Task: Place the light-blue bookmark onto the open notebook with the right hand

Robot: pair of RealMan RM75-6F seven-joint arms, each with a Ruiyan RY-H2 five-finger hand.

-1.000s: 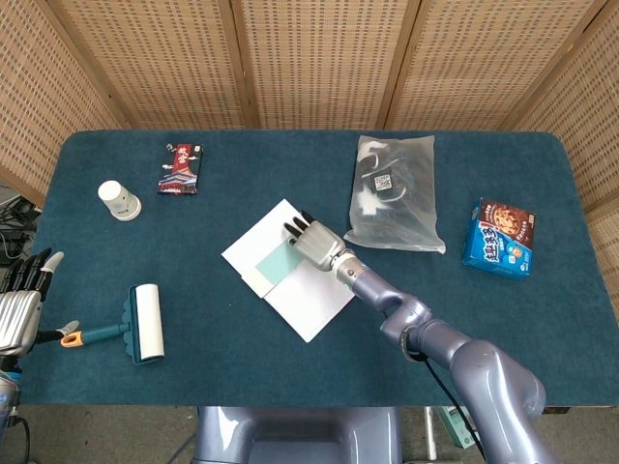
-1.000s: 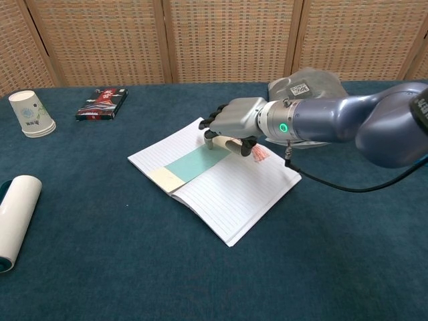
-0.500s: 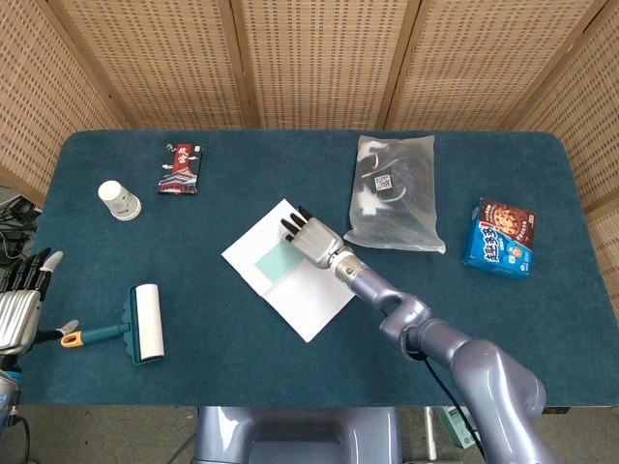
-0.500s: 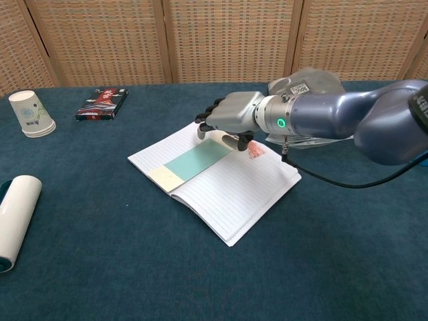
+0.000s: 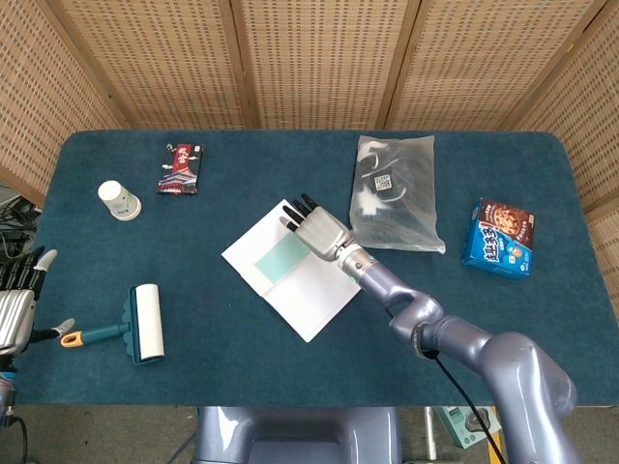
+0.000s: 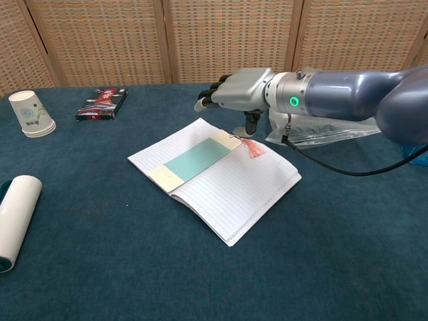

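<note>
The open notebook lies in the middle of the table with lined white pages. The light-blue bookmark lies flat across its left page, cream at both ends, its red tassel trailing onto the page. My right hand hovers just above the far end of the notebook, fingers spread, holding nothing and clear of the bookmark. My left hand shows at the left edge of the head view, off the table, fingers apart and empty.
A paper cup and a dark snack packet sit at the far left. A lint roller lies near the left front edge. A clear plastic bag is behind my right hand, and a blue cookie box lies at the right.
My right hand has lifted off the bookmark's far end and drawn back and up. The bookmark stays flat on the notebook, now fully uncovered. The left hand has not moved.
</note>
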